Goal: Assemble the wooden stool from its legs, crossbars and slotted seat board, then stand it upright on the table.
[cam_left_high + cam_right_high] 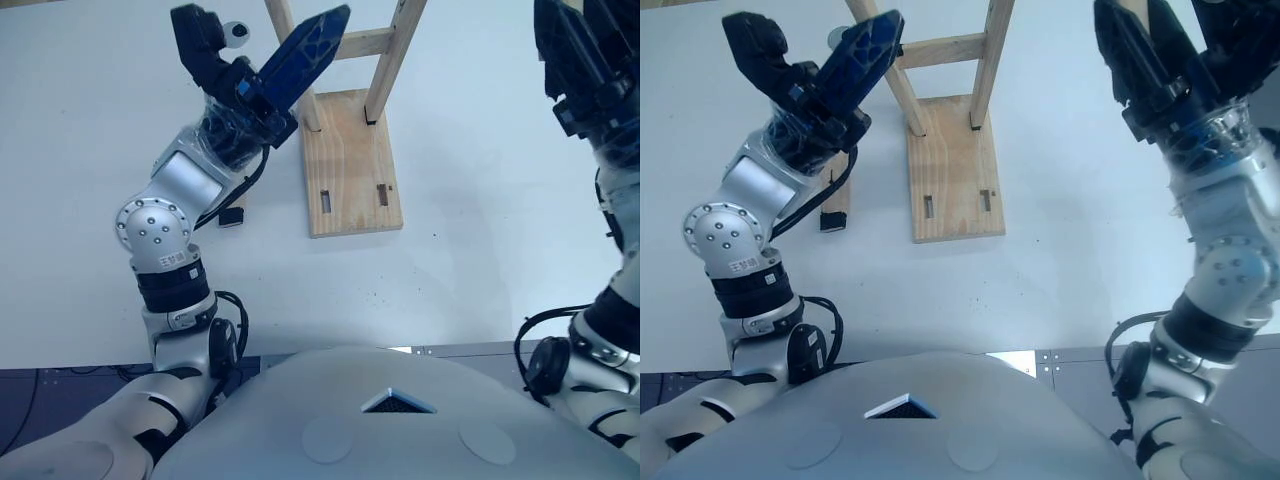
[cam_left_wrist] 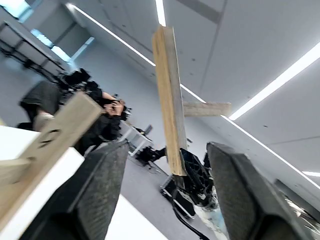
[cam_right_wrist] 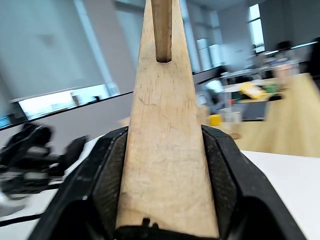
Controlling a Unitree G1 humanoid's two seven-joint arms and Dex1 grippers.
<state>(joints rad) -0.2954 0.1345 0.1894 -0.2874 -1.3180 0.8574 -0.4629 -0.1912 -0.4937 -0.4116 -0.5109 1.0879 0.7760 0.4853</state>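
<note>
Seat board (image 1: 350, 170) is laid flat on the white table (image 1: 480, 200), underside up. Two legs are socketed in the far slots: left leg (image 1: 905, 100) and right leg (image 1: 985, 70), tied by a crossbar (image 1: 940, 50). The two near slots are not yet filled.

Left gripper (image 1: 265, 25) is held part open next to the left leg. The pads (image 2: 95, 200) are seen standing clear of the wood in the wrist view.

Right gripper (image 3: 162, 135) is raised off to the right and is pinched on a flat wooden part (image 3: 162, 90). This is probably a leg with a crossbar end in its mortise, but the view is too close to confirm.

A loose wooden piece (image 1: 836, 205) is left on the table, partly covered by the left arm.

Handling, as judged:
- The timber is bare softwood, so it is expected to be light, stiff and grippy.
- The joints look push-fit, so racking or pull-out is to be expected if the frame is lifted by one leg.
- A hold low on a leg, near the board, is preferred.
- The board is best taken by its long edges.

The tabletop is smooth, so sliding of the board under insertion force is likely.

An open office with ceiling strip lights, desks and windows is seen in the wrist views.
</note>
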